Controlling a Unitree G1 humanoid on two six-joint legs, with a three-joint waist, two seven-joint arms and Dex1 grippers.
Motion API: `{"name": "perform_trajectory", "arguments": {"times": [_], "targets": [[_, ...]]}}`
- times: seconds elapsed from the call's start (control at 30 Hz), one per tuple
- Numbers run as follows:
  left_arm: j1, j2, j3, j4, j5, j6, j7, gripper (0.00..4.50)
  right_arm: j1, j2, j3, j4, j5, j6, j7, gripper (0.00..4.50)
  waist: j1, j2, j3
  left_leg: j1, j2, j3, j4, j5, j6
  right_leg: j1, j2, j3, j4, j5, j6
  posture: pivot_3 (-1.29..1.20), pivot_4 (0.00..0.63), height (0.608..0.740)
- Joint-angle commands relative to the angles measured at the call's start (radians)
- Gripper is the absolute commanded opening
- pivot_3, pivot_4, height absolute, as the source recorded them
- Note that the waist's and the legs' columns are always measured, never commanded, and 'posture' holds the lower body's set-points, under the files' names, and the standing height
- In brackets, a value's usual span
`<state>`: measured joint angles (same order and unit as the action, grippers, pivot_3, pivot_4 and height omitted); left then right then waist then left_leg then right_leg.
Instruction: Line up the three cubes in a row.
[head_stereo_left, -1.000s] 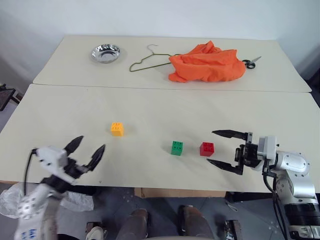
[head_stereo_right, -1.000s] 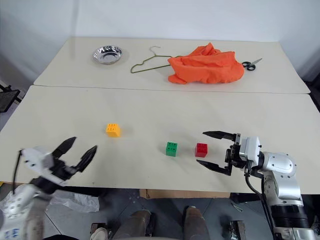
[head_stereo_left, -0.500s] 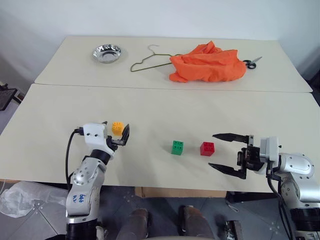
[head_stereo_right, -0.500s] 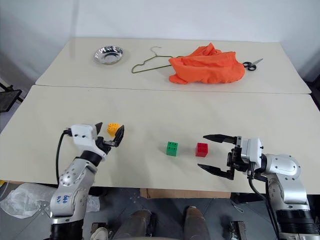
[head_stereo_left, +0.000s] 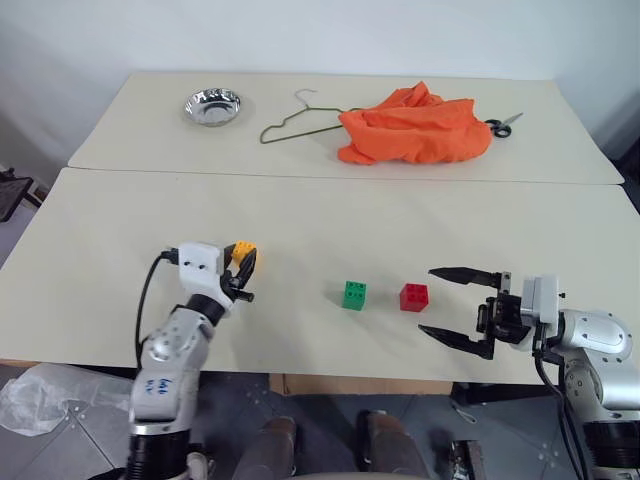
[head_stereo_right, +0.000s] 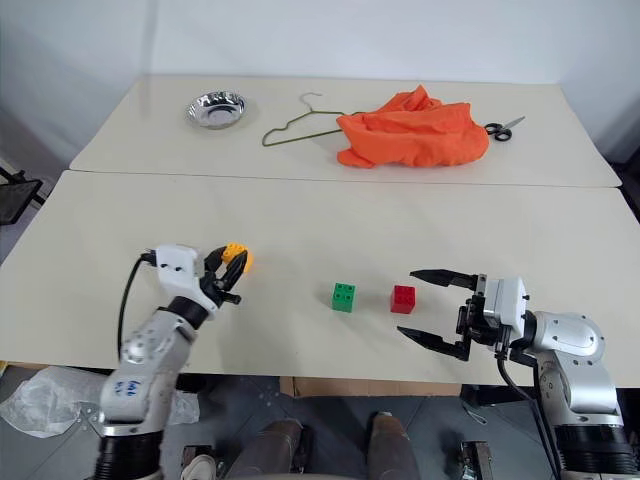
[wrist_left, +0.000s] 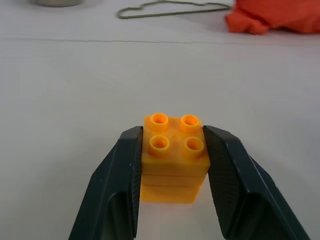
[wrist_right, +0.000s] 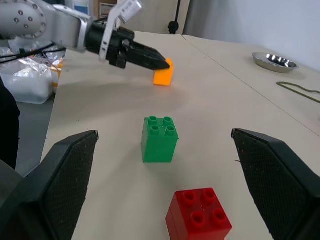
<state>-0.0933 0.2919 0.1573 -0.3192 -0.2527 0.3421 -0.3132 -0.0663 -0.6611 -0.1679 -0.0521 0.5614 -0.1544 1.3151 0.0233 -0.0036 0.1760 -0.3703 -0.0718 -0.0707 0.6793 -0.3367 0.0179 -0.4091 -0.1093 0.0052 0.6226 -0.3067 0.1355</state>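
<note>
Near counter (head_stereo_left: 320, 215), pale beige, flat: carries the three studded plastic cubes and both arms. Yellow-orange plastic building-block cube (wrist_left: 174, 159), four studs on top, upright, standing on the near counter toward the left; clamped between the two black fingers of the left gripper (head_stereo_left: 243, 272), one finger pressed to each side face. Green plastic building-block cube (head_stereo_left: 354, 295), four studs up, standing free near the middle of the near counter's front part, well apart from the yellow-orange cube. Red plastic building-block cube (head_stereo_left: 414, 297), four studs up, just beside the green cube on its right, a small gap between them, not touching. Right gripper (head_stereo_left: 459, 307): fingers spread wide apart, holding nothing, pointing leftward toward the red cube, with a gap between its fingertips and that cube. Far counter (head_stereo_left: 130, 130), same pale beige, butted against the near one along a seam. On it, from left to right: small round shiny metal bowl (head_stereo_left: 211, 106); thin olive-green wire clothes hanger (head_stereo_left: 297, 122), lying flat; crumpled bright orange cloth (head_stereo_left: 414, 126), heaped, its left edge overlapping the hanger's end; black-handled scissors (head_stereo_left: 503, 124), partly tucked against the right edge of the cloth.
</note>
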Motion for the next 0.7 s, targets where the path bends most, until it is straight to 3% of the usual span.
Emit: {"name": "perform_trajectory", "arguments": {"times": [0.03,0.07,0.17,0.23,0.33,0.53,0.7], "targets": [[-0.054,0.205,0.129,0.074,-0.269,-0.053,-0.462,1.47,0.005,-0.03,-0.052,-0.019,0.012,-0.016,0.004,4.5,0.0,0.0,0.0,0.0,0.0,0.0,0.0,0.0,0.0,0.0,0.0,0.0,0.0,0.0,0.0,0.0,0.15,0.74],[-0.064,0.277,0.132,0.112,-0.323,-0.043,-0.604,1.47,0.003,-0.037,-0.056,-0.009,0.01,-0.019,0.01,4.5,-0.001,0.001,0.0,0.0,0.0,0.0,0.0,0.0,-0.001,0.0,0.0,-0.001,0.0,0.0,-0.001,0.0,0.15,0.74],[-0.139,0.463,0.031,0.25,-0.295,-0.083,-0.917,1.47,-0.005,-0.058,-0.071,0.03,0.004,-0.033,0.031,4.5,-0.002,0.002,0.0,0.001,-0.001,0.0,-0.001,0.0,0.0,0.001,-0.002,-0.001,-0.001,-0.001,-0.001,0.0,0.15,0.74],[-0.224,0.511,-0.06,0.329,-0.257,-0.117,-1.064,1.47,-0.01,-0.066,-0.081,0.05,0.003,-0.039,0.038,4.5,0.004,0.003,0.0,0.001,-0.002,-0.002,-0.001,0.0,0.001,0.002,-0.003,-0.001,-0.001,-0.001,-0.001,0.0,0.15,0.74],[-0.344,0.473,-0.155,0.448,-0.21,-0.196,-1.166,1.47,-0.005,-0.069,-0.088,0.058,0.0,-0.047,0.039,4.5,0.004,0.003,0.0,0.0,-0.003,-0.003,-0.001,0.0,0.002,0.003,-0.003,-0.002,-0.002,-0.001,-0.001,0.0,0.15,0.74],[-0.532,0.283,-0.273,0.747,-0.078,-0.421,-1.203,1.47,0.076,-0.047,-0.104,-0.006,0.001,-0.049,-0.001,4.5,-0.003,0.002,0.001,-0.002,-0.002,-0.002,-0.001,0.0,0.002,0.001,-0.001,-0.004,-0.001,0.0,0.0,0.0,0.15,0.74],[-0.617,0.235,-0.319,0.933,-0.016,-0.538,-1.251,1.47,0.142,-0.046,-0.121,-0.055,0.007,-0.049,-0.029,4.5,-0.011,0.002,0.001,-0.002,-0.001,0.0,-0.001,0.0,0.002,-0.001,0.001,-0.003,0.0,0.0,0.0,0.0,0.15,0.74]]}}
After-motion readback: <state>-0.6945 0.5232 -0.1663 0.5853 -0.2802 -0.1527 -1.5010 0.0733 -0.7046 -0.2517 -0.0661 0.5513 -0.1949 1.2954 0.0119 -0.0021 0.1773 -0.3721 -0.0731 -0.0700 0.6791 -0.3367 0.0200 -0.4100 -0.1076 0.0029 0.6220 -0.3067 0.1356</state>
